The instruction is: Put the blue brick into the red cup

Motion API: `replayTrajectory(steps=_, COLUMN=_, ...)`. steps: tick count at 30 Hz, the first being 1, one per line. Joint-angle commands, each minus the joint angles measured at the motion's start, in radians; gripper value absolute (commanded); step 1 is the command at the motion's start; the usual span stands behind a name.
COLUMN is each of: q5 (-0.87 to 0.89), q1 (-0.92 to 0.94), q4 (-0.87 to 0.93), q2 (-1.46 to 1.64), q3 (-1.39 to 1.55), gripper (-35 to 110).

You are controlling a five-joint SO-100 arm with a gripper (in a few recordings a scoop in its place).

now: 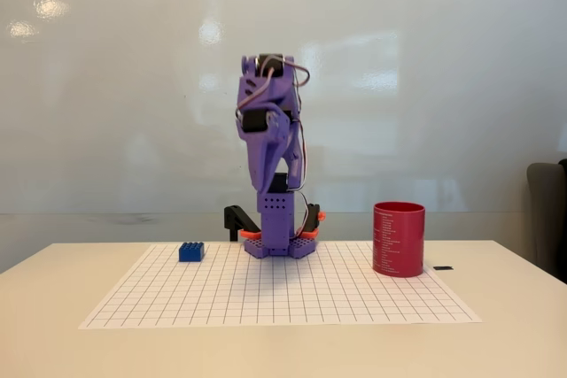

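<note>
Sitting folded up over its base, the purple arm (270, 143) hangs with its gripper (266, 179) pointing down, and honestly I can't tell from the fixed view whether the fingers are apart or together. The blue brick (190, 251) rests on the gridded sheet (283, 294), left of the base and apart from it. The red cup (399, 238) stands upright on the sheet's right side, well apart from the brick.
</note>
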Motion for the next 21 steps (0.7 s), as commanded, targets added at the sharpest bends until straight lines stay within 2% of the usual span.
replayTrajectory(steps=1, q5=0.120, q1=0.137, q4=0.072, q2=-0.080, q3=-0.204, gripper=-1)
replayTrajectory(steps=7, q5=0.137, q1=0.420, q4=0.054, q2=-0.064, q3=-0.098, gripper=-1)
replayTrajectory(steps=12, q5=0.247, q1=0.649, q4=0.063, q2=0.023, q3=0.020, gripper=-1)
replayTrajectory(steps=21, q5=0.198, q1=0.857, q4=0.025, q2=0.158, q3=0.249, gripper=0)
